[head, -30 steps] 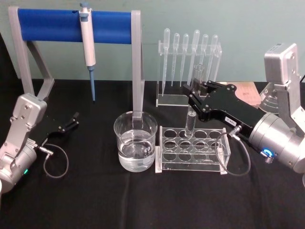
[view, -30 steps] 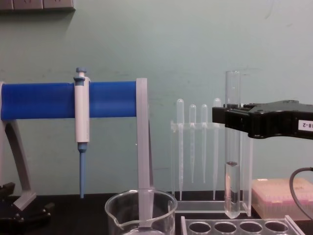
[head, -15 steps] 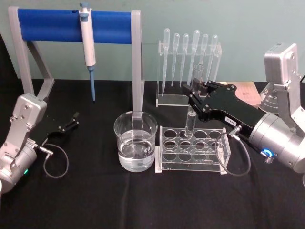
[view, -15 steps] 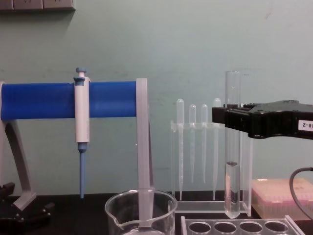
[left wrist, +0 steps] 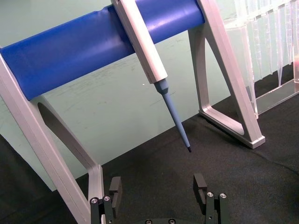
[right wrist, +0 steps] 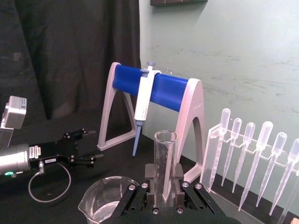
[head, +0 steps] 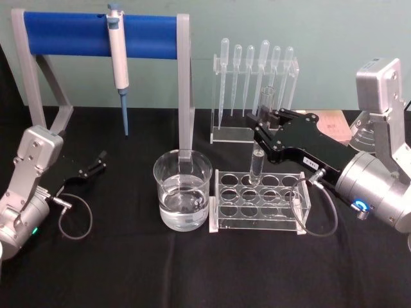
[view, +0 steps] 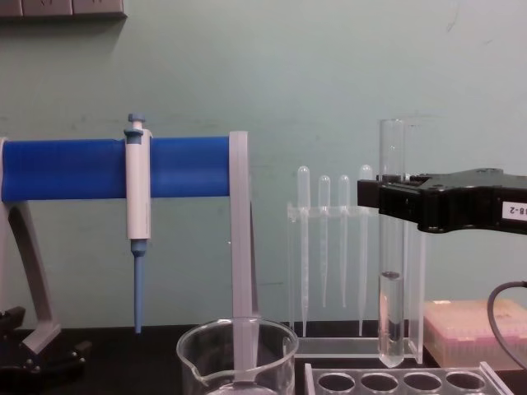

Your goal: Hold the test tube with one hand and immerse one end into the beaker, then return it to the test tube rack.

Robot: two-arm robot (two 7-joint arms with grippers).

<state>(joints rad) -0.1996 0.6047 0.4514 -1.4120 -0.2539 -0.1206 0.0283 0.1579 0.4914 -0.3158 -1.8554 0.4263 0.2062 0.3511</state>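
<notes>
Chest view — test tube (view: 391, 317) is clamped upright by right gripper (view: 385, 197) just above rack (view: 412, 380); return judged pending, beaker (view: 237, 355) dip unconfirmed. Left gripper (head: 96, 163) parked, jaws apart.

Behind everything I see a pale green wall (view: 329, 74), flat and plain, with a few faint scuffs and scratches in its paint, and the light on it is soft and even. High up on that wall, at the top left of my chest view, sits a row of pale grey boxes (view: 62, 6), cut off by the edge. The tabletop (head: 192, 269) is covered all over with a black cloth, and off to the robot's left side a black curtain (right wrist: 60, 56) hangs down next to the green wall.
</notes>
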